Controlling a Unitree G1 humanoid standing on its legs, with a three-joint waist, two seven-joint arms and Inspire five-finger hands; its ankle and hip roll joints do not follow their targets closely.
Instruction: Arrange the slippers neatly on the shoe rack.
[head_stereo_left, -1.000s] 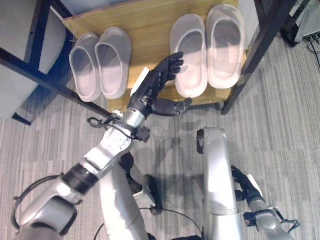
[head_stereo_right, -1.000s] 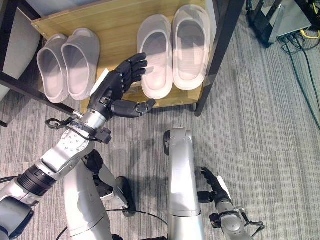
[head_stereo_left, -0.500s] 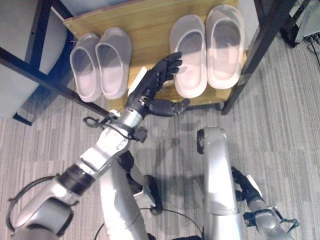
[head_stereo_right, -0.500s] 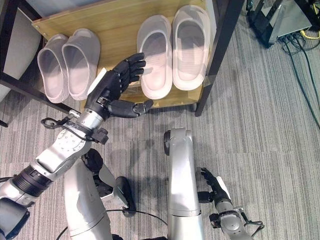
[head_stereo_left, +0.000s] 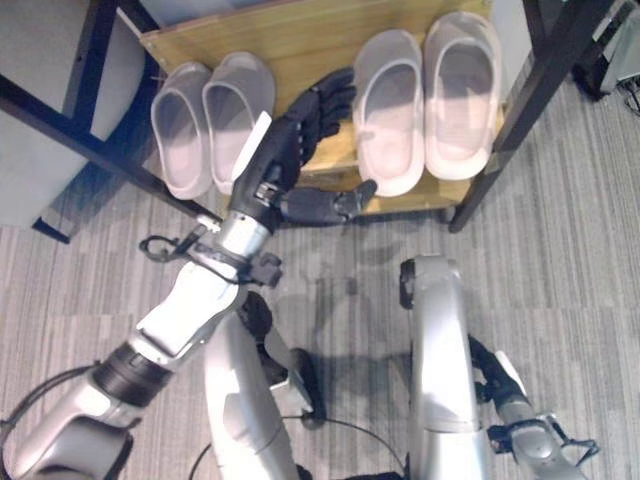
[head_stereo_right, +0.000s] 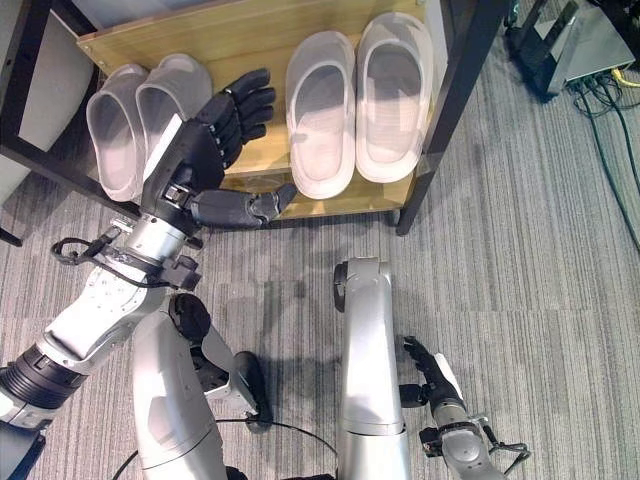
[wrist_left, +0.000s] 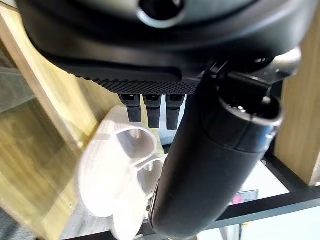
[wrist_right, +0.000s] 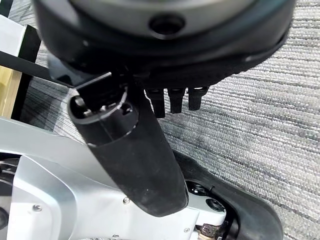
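Two pairs of pale, opaque slippers sit toes inward on the wooden shelf of the shoe rack (head_stereo_left: 300, 40): the left pair (head_stereo_left: 210, 125) near the shelf's left end, the right pair (head_stereo_left: 432, 95) close beside a black upright post (head_stereo_left: 520, 110). Each pair lies side by side, sides touching. The robot's left hand (head_stereo_left: 290, 150) hovers over the bare wood between the pairs, fingers straight and spread, thumb jutting toward the shelf's front edge, holding nothing. The right hand (head_stereo_right: 435, 375) hangs low over the grey striped carpet (head_stereo_right: 530, 250), fingers relaxed and empty.
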